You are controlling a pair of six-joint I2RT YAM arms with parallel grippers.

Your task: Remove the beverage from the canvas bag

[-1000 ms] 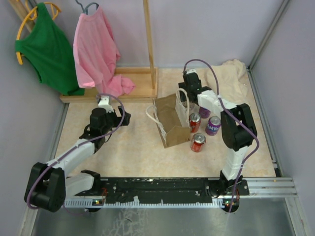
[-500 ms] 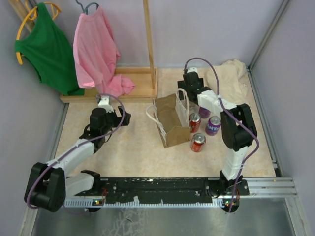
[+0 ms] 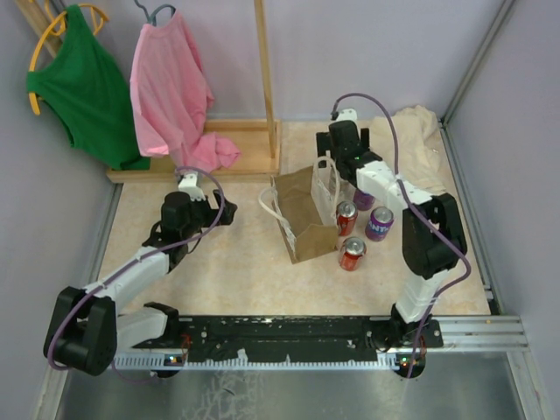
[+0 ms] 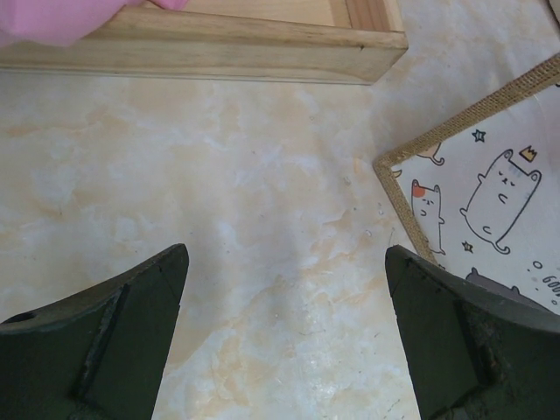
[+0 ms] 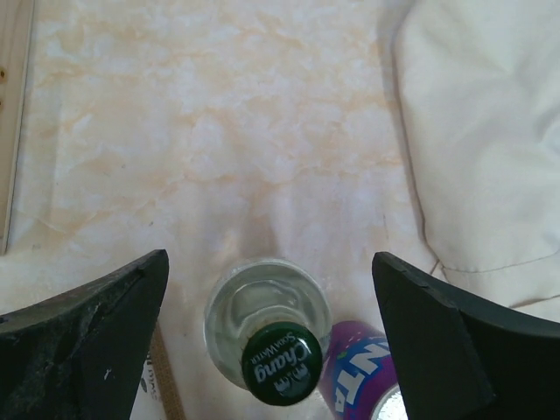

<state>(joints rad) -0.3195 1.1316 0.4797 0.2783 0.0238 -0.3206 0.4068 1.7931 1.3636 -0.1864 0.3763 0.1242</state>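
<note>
The beverage under my right gripper [image 5: 269, 262] is a clear glass bottle [image 5: 262, 311] with a green cap, standing upright on the table. The jaws stand wide open above it and touch nothing. A purple can [image 5: 354, 381] stands against the bottle. In the top view my right arm covers the bottle, and the right gripper [image 3: 343, 149] hangs just behind the canvas bag [image 3: 306, 214], a tan boxy bag with white rope handles. My left gripper [image 3: 219, 210] is open and holds nothing left of the bag, whose printed outer side and rim [image 4: 472, 197] show in the left wrist view.
Two red cans [image 3: 346, 217] [image 3: 353, 253] and two purple cans [image 3: 379, 223] [image 3: 363, 200] stand right of the bag. A pale cloth [image 3: 420, 131] lies at the back right. A wooden rack base [image 3: 227, 153] with hanging pink and green shirts stands at the back left.
My right gripper has opened, letting go of the bottle, and drawn slightly up and toward the back. The left arm has not moved.
</note>
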